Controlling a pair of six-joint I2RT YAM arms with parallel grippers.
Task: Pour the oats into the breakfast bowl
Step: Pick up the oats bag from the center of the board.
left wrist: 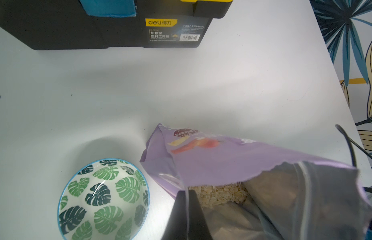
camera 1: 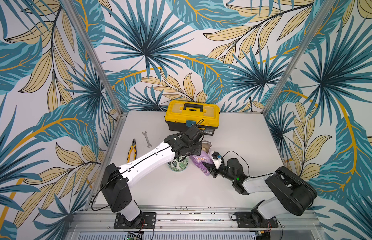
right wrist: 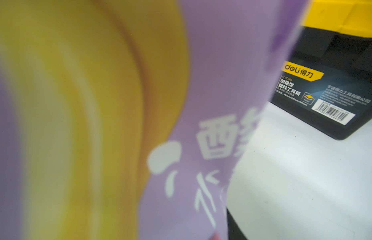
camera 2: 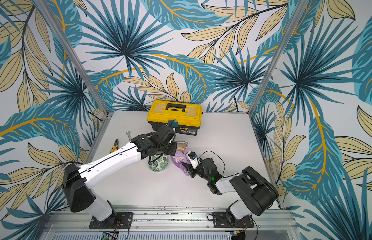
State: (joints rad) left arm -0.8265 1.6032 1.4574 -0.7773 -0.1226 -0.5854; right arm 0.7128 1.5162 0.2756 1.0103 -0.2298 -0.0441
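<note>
- Pale tan flakes: the oats [left wrist: 218,195] lie low inside the pouch [left wrist: 212,162], seen through its open top in the left wrist view and in both top views [camera 1: 206,148] [camera 2: 182,148].
- The pouch is lilac outside and silver-grey inside, with a jagged torn rim, printed food photos and white text. It sits mid-table, mouth towards the far side, just right of the bowl [left wrist: 104,201].
- The bowl is small and round, white with green monstera leaves and a blue rim. It stands upright on the table [camera 1: 181,191], and its leaf-printed floor is in full view from the left wrist. In the top views the left arm's wrist partly covers it [camera 1: 179,166].
- The left gripper [left wrist: 186,199] is closed, its black fingers pinching the pouch's rim on the bowl side, with the film running between them.
- The right gripper [camera 1: 209,166] has its jaws part-closed and clamped on the pouch's lower end, one black finger across the printed face. The pouch fills most of the right wrist view [right wrist: 222,62], blurred.
- The toolbox [camera 1: 192,114], yellow lid on a black base, is shut at the table's far edge, apart from the pouch.
- The pliers [camera 1: 132,150] and wrench [camera 1: 146,139] lie flat on the left side, well apart from the bowl.
</note>
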